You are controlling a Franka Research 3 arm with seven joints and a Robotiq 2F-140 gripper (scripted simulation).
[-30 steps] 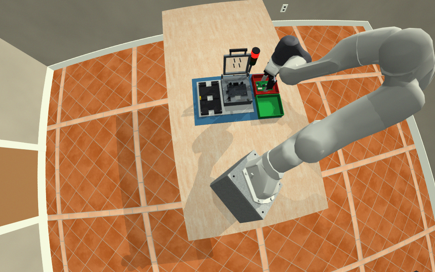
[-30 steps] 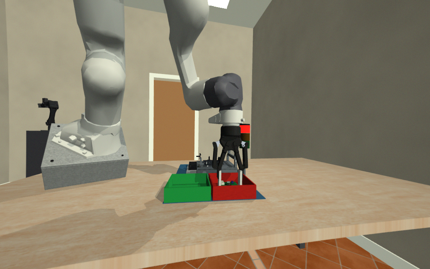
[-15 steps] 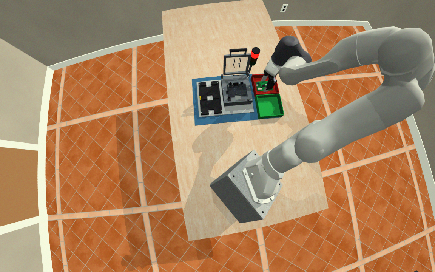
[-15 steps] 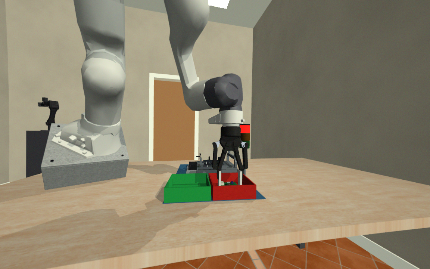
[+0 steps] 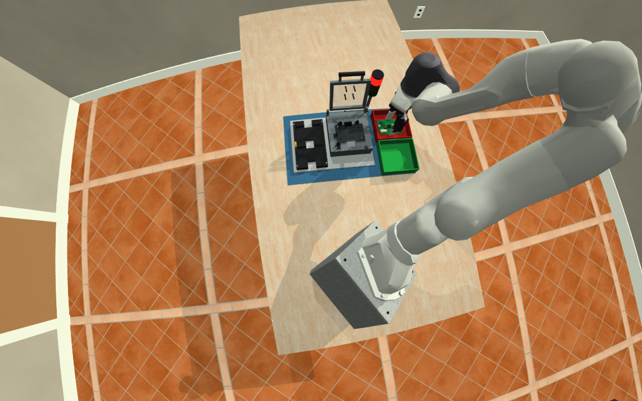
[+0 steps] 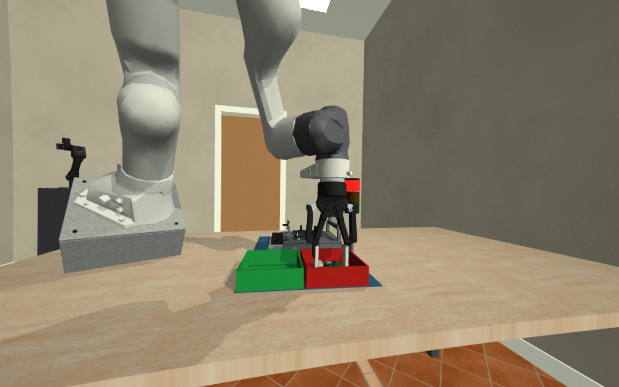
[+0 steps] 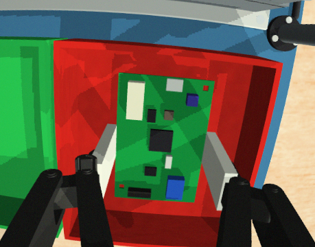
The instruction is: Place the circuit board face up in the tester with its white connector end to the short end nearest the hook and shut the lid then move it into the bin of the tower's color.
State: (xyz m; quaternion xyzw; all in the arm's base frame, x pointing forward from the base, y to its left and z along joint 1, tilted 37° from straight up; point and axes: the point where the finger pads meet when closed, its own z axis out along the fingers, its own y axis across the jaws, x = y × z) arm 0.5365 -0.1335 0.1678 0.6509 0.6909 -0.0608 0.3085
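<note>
The green circuit board (image 7: 162, 142) (image 5: 387, 127) (image 6: 328, 263) is inside the red bin (image 7: 263, 110) (image 5: 399, 134) (image 6: 336, 276), face up, with its white connector toward the tester. My gripper (image 7: 160, 143) (image 5: 397, 122) (image 6: 331, 259) reaches down into the bin, and its two grey pads press on the board's long edges. I cannot tell whether the board touches the bin floor. The signal tower (image 5: 376, 78) (image 6: 352, 185) shows red. The tester (image 5: 347, 140) (image 7: 153, 0) is empty and its lid (image 5: 348, 94) stands open.
The empty green bin (image 5: 395, 157) (image 6: 268, 278) (image 7: 16, 119) stands against the red bin. The black tray (image 5: 308, 144) lies beyond the tester on the blue mat (image 5: 313, 176). The tower's base (image 7: 281, 34) is close to the bin's corner. The arm's base (image 5: 358, 279) stands on the table.
</note>
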